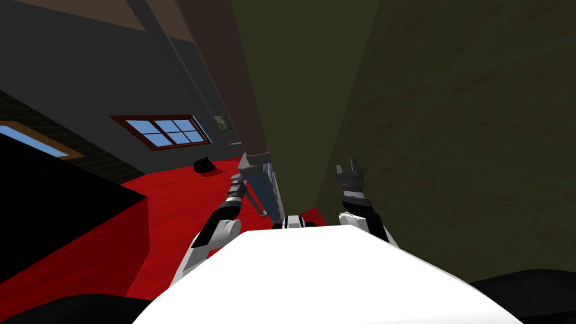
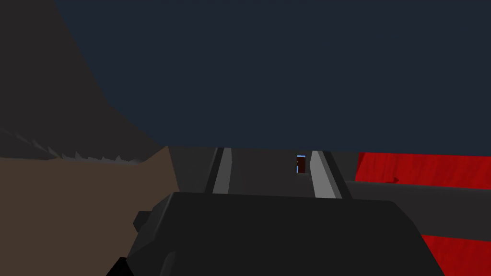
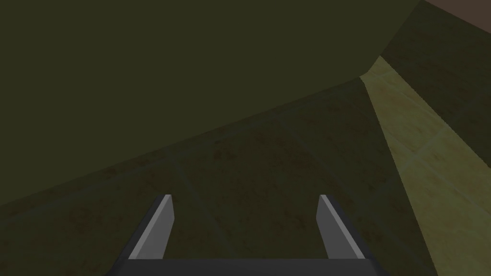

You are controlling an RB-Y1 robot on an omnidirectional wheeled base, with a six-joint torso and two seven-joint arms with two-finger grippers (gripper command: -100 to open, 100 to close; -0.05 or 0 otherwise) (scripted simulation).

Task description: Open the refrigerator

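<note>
The refrigerator (image 1: 292, 101) stands right in front of me as a tall dark olive block with a brown strip down its left side. A narrow blue-grey panel (image 1: 265, 191) juts from its lower left edge toward me. My left gripper (image 1: 243, 171) sits against the left of that panel. In the left wrist view the panel (image 2: 287, 72) is a flat dark blue-grey plane that covers the tips of the left gripper (image 2: 271, 158). My right gripper (image 1: 350, 166) is raised close to the olive front, open and empty. The right wrist view shows this gripper (image 3: 243, 196) facing the olive surface (image 3: 168, 72).
Red floor (image 1: 185, 191) spreads to my left, with a small black lump (image 1: 203, 165) lying on it. A large black block (image 1: 56, 197) rises at the near left. A red-framed window (image 1: 167, 130) is in the far wall. A tiled olive wall (image 1: 478, 140) closes the right side.
</note>
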